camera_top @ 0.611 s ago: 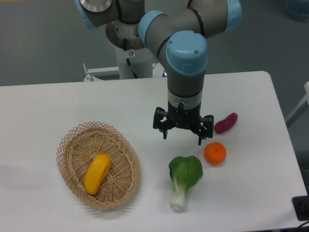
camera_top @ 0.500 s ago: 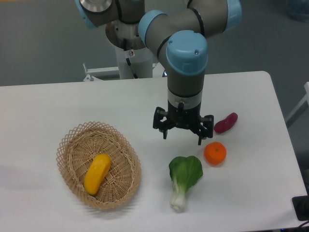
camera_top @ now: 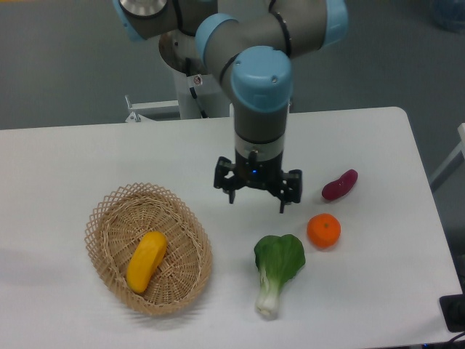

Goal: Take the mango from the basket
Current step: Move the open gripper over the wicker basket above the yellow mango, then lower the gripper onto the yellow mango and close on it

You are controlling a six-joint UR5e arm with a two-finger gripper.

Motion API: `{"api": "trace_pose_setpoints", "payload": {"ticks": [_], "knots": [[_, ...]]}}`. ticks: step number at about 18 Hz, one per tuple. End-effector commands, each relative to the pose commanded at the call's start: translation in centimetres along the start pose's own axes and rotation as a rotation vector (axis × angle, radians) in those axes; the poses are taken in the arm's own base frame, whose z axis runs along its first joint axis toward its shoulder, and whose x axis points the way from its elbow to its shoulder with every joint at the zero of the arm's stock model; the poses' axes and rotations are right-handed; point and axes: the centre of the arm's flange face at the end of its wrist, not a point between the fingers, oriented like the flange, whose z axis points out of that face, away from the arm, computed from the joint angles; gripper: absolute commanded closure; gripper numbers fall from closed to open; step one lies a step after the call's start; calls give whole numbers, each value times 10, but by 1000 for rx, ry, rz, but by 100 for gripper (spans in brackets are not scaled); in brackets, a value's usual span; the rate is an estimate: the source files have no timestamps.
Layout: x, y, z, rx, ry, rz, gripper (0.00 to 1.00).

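Having been shifted left from beside the orange (camera_top: 323, 230), the gripper (camera_top: 257, 203), jaws spread and empty, is brought nearer the mango (camera_top: 146, 261) in the basket (camera_top: 116, 211); the approach is judged begun.

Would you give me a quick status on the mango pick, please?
Gripper open, empty, above the table right of the basket. Mango lying in the basket, untouched. Nothing between them.
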Motion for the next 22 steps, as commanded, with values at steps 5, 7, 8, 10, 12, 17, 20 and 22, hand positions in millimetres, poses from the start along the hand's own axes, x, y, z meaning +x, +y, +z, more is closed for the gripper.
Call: {"api": "trace_pose_setpoints", "payload": {"ticks": [5,7,8,10,12,17,20,22], "knots": [[59,-8,28,-28,31,3,0],[77,-12,37,-37,41,-7,0],[86,-15,40,-34,43,-16,0],[102,-25,56,-21,42,-34,0],[113,-35,68,30,25,-55,0],[141,-28,94,65,15,-30,0],[145,-29,114,37,23,-13,0],[151,-32,124,22,19,-2,0]]}}
